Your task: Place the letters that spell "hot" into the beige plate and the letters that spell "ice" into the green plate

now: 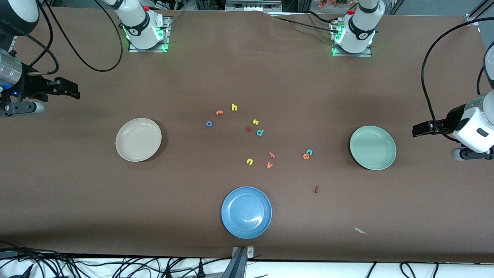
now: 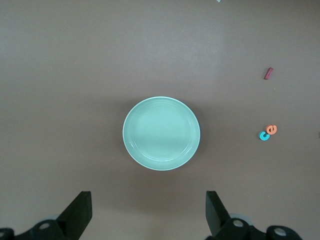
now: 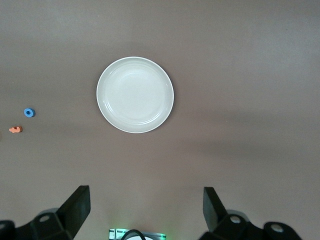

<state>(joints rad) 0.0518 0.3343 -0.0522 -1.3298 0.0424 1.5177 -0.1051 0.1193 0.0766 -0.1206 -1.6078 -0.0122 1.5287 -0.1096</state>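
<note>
Left tool [image 2: 147, 212] and right tool [image 3: 145, 210] open; three plates, twelve letters.

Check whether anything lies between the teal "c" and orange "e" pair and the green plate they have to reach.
Nothing visible does. The teal "c" and orange "e" touch each other, and only bare table separates them from the green plate. The plate is empty.

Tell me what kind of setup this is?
Most likely a robotics lab bench: two arms bolted to a table covered in brown paper, loose cables along its edge, and staged props, toy letters such as the h between the beige plate and green plate.
</note>
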